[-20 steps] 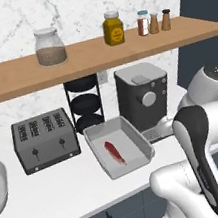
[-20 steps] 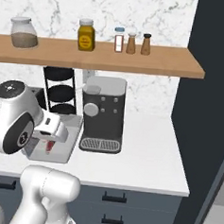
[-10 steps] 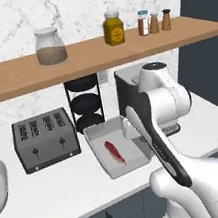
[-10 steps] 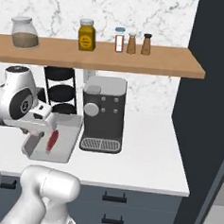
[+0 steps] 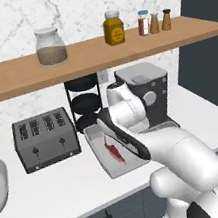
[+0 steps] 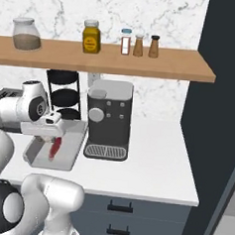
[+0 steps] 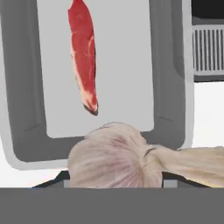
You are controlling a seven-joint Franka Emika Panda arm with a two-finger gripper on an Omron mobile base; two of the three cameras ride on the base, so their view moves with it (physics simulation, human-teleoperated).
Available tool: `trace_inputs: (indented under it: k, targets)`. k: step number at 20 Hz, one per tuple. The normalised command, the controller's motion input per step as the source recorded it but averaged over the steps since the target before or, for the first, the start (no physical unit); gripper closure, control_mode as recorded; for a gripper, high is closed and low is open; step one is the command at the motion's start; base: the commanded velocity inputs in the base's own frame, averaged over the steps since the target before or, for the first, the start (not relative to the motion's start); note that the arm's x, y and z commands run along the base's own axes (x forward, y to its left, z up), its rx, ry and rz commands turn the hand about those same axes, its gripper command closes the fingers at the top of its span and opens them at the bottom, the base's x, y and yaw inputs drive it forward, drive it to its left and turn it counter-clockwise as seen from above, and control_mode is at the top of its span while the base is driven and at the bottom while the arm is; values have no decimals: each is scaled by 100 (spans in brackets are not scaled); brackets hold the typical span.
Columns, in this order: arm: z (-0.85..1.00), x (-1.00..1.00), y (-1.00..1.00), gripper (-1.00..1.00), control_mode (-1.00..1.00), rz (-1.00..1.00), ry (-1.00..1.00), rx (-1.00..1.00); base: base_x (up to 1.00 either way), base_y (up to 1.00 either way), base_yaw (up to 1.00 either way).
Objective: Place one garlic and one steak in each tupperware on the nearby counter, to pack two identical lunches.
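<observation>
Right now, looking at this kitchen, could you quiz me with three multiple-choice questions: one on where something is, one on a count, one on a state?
1. Where does the red steak lie?
A. Inside the grey tupperware
B. On the wooden shelf
C. On top of the toaster

2. How many slots does the toaster have on top?
A. Two
B. Four
C. Six

3. What is the pincer doing?
A. Hanging open over the sink
B. Gripping the steak
C. Holding a garlic above the tupperware

Answers: 1 A, the hand view shows the strip flat on the container's floor. 2 B, the left base view shows four slots in a row. 3 C, the hand view shows the pale bulb right at the pincer, over the container's near rim.
</observation>
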Motion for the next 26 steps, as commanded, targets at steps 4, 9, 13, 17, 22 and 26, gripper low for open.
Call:
trace_inputs:
  k: [4, 9, 13, 17, 22, 26]
  targets:
    - [-94, 100, 16, 100, -100, 5, 19, 0, 0, 0, 0]
    - [-26, 89, -11, 100, -100, 2, 19, 0, 0, 0, 0]
    - [-23, 30, 1, 100, -100, 0, 6, 0, 0, 0, 0]
    - [-44, 3, 0, 100, -100, 0, 3, 0, 0, 0, 0]
    - [-52, 11, 0, 100, -100, 0, 2, 0, 0, 0, 0]
    - [-9, 0, 0, 100, -100, 0, 0, 0, 0, 0, 0]
